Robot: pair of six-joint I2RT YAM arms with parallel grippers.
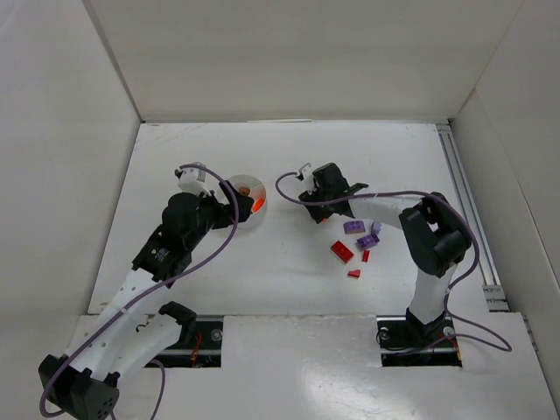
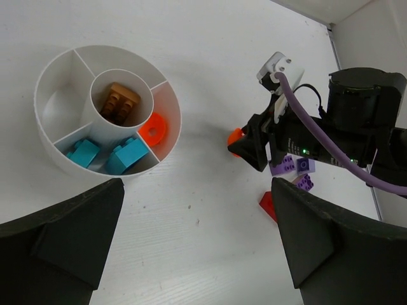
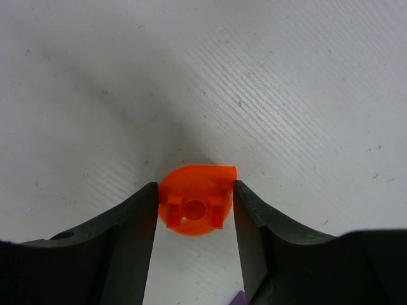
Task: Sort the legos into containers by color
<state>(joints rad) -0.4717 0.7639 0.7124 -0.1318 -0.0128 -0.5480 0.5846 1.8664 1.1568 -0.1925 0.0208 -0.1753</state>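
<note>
As I look over the table [image 1: 262,289], arms: two, the left over the dish, the right beside the loose bricks.
Dish [image 2: 44,95]: one, round and white, with four wedges around a hub.
Hub: one brown brick [image 2: 121,103].
Near wedge: two teal bricks [image 2: 129,154], side by side.
Right wedge: one orange ring [image 2: 153,126], lying against the hub wall.
Other two wedges: nothing in them.
Left claw [image 2: 197,184]: one, jaws spread wide and holding nothing, hanging above the table just near the dish.
Right claw [image 3: 194,190]: one, jaws pressed on both sides of the orange piece [image 3: 196,206], well to the right of the dish.
Orange piece: one, rounded with a hole in the middle, pinched low over the table; I cannot tell whether it touches the surface.
Purple bricks [image 1: 353,227]: three, loose on the table close to the right claw.
Red bricks [image 1: 341,252]: three, loose, just nearer the arm bases than the purple ones.
Orange in all: two, one in the dish and one in the claw.
</note>
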